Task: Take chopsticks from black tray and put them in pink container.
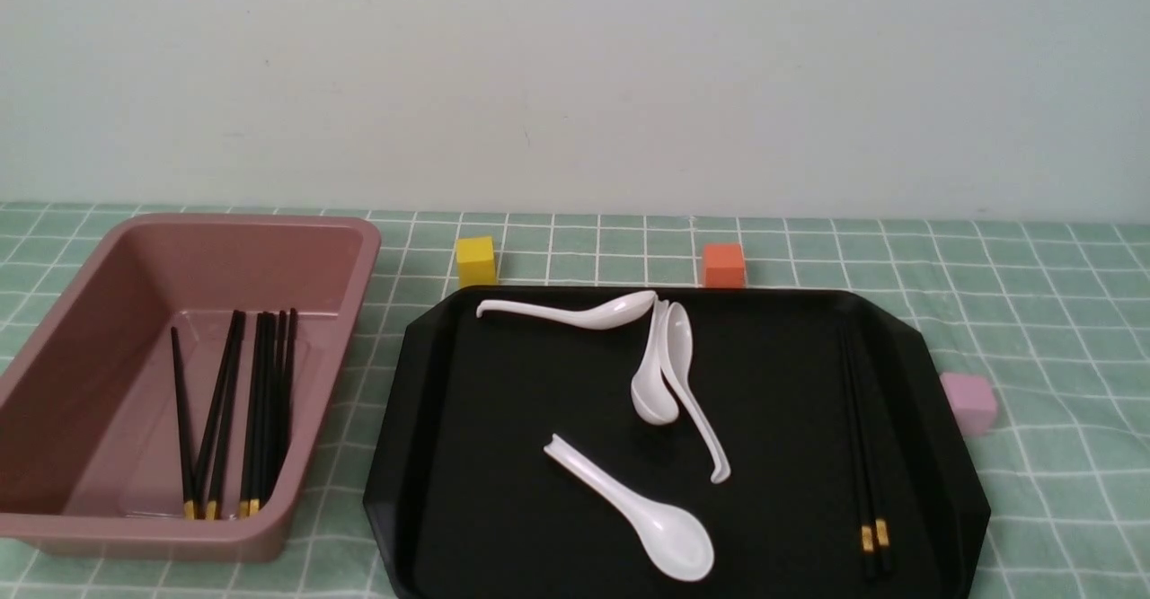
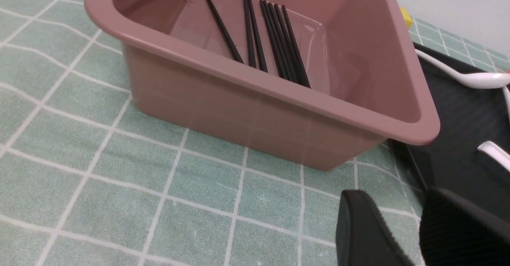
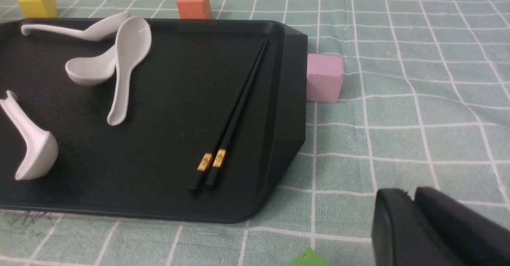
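One pair of black chopsticks (image 1: 862,437) with gold bands lies along the right side of the black tray (image 1: 503,419), also seen in the right wrist view as the pair (image 3: 235,114) on the tray (image 3: 175,98). The pink container (image 1: 108,312) stands left of the tray and holds several more chopsticks (image 1: 256,410); the left wrist view shows its rim (image 2: 255,82) and the sticks (image 2: 275,38) inside. My left gripper (image 2: 394,202) is open over the cloth near the container's front corner. My right gripper (image 3: 410,196) is slightly open and empty, over the cloth beside the tray's right front corner. Neither shows in the front view.
Several white soup spoons (image 1: 665,361) lie on the tray. A yellow cube (image 1: 476,260) and an orange cube (image 1: 723,265) stand behind it, and a pale pink cube (image 1: 968,403) touches its right edge. A green object (image 3: 308,258) peeks in near my right gripper.
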Controlling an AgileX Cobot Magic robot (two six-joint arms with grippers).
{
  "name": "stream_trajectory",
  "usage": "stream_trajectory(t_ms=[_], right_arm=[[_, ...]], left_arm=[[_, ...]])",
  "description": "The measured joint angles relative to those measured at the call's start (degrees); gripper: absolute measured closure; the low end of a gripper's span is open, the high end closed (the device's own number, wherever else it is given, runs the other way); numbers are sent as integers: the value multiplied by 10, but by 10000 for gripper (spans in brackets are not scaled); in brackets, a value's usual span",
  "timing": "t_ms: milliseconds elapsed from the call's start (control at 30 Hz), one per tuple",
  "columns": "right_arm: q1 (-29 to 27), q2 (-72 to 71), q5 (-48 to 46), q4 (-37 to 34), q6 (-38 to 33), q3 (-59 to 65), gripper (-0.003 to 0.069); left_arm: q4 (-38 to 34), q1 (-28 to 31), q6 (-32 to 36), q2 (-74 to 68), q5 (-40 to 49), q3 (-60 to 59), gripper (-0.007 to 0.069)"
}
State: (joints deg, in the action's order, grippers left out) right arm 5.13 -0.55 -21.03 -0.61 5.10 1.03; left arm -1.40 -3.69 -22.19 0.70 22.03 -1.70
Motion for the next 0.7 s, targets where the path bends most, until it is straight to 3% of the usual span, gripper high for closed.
stream_trajectory(t_ms=[700], right_arm=[[0,0,0,0,0,0,541]], left_arm=[[0,0,0,0,0,0,386]])
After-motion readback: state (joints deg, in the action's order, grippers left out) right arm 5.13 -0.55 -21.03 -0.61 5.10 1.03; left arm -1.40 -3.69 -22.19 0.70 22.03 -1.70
